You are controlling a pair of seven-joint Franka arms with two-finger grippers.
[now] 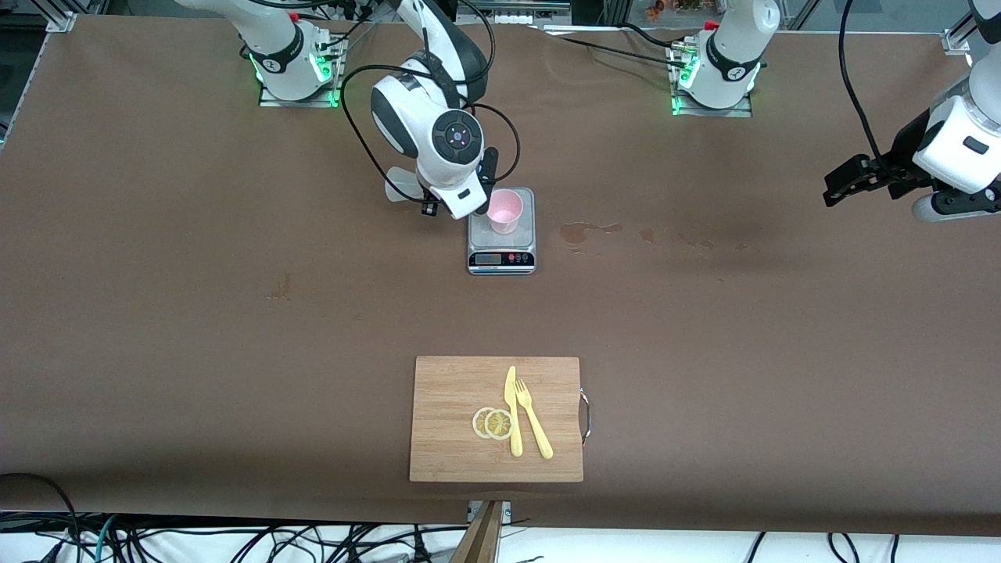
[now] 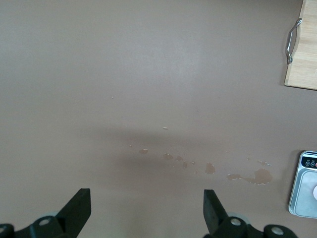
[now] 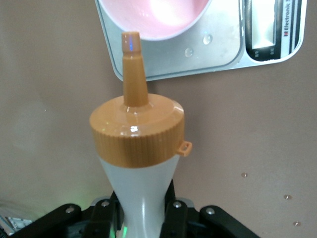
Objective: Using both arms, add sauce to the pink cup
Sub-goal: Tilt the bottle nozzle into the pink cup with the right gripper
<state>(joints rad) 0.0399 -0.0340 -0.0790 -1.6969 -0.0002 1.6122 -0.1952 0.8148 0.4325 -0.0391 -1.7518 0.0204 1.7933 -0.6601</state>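
Note:
The pink cup [image 1: 504, 211] [image 3: 153, 17] stands on the grey scale [image 1: 501, 262] [image 3: 218, 49] in the middle of the table. My right gripper [image 1: 434, 199] [image 3: 143, 208] is shut on the sauce bottle [image 1: 403, 186] [image 3: 138, 134], squeezing its whitish body. The bottle is tilted, and its orange nozzle points at the cup's rim. No sauce shows leaving the nozzle. My left gripper [image 1: 841, 184] [image 2: 147, 198] hangs open and empty over bare table at the left arm's end, where that arm waits.
A wooden cutting board [image 1: 446, 422] [image 2: 304, 49] with a yellow knife, a fork and lemon slices lies near the front edge. Wet spots [image 1: 583, 231] [image 2: 247, 176] mark the brown cover beside the scale, toward the left arm's end.

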